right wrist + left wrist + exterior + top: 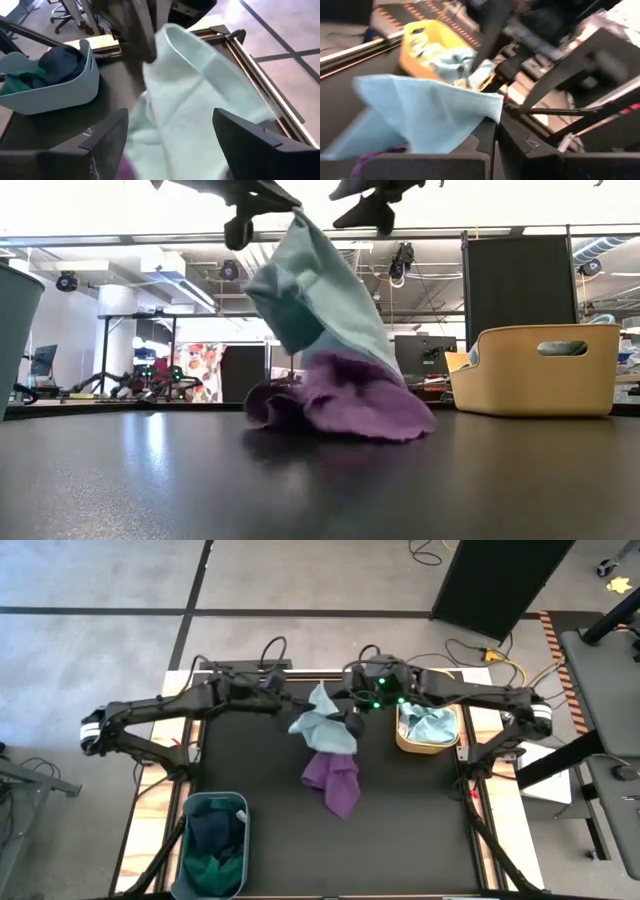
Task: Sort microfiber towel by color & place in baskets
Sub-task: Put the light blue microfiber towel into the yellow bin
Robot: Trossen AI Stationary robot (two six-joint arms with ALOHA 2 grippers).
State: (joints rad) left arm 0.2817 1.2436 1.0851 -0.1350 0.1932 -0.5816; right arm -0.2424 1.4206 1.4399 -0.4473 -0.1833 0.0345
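A light blue towel (322, 725) hangs over the middle of the black table, and its lower end lies on a purple towel (335, 780) that is heaped on the table. My left gripper (306, 700) is shut on the blue towel's top corner. My right gripper (353, 721) is open just to the right of the towel. In the right wrist view its fingers stand on either side of the hanging cloth (195, 95), and I see no touch. The blue towel also shows in the low view (315, 290), above the purple towel (345, 395). My left gripper pinches the light blue towel's upper corner (489, 111) between its two shut fingers, coming level from the table's left. One layer or several, I cannot tell. The towel hangs slanting below the fingers, and its lower end (335, 350) rests on the purple towel.
A yellow basket (402, 735) holding light blue towels stands at the right, close behind my right gripper. A pale blue basket (190, 815) holding dark blue and green towels stands at the near left. The black mat in front of the purple towel is bare.
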